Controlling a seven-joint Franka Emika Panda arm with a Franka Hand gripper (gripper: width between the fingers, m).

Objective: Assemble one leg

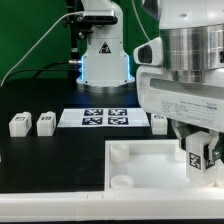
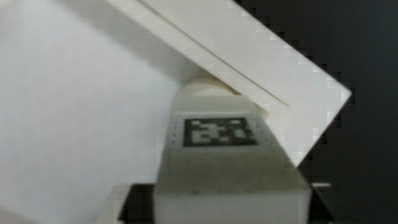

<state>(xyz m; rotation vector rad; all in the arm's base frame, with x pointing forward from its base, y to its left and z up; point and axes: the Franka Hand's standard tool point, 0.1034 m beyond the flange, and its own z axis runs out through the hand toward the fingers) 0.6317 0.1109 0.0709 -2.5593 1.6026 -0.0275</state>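
Leg (image 1: 197, 153): small chunky white plastic block, square tag on its face, held at the exterior view's right, above the near-right corner region of the big white panel (image 1: 140, 165). In the wrist view the leg (image 2: 217, 150) sits upright between the fingers, tag toward the camera, its far end meeting the panel (image 2: 89, 110) close to a corner. Whether it is seated in a socket cannot be told; that end is hidden.

Gripper (image 1: 197, 160): fingers pinch the leg on its two side faces.

Handling, judged: light, rigid, no give. Smooth plastic, so likely slippery under a weak pinch; not fragile. Flat opposing sides are the sensible hold, low on the body, leaving the mating end free. A tilted grasp would likely bind at the socket.

Panel: flat, white, raised rim, round corner sockets; one socket (image 1: 120, 152) shows at the far-left corner, another (image 1: 121, 183) nearer the camera.

Around: two spare legs (image 1: 19, 124) (image 1: 45, 122) stand on the black table (image 1: 50, 160) at the exterior view's left, well apart from the work. One more leg (image 1: 159, 122) stands just beside the marker board (image 1: 105, 118), partly behind the arm.

Obstructions: none seen between leg and panel. The gripper body does not block the exterior view of the contact point.
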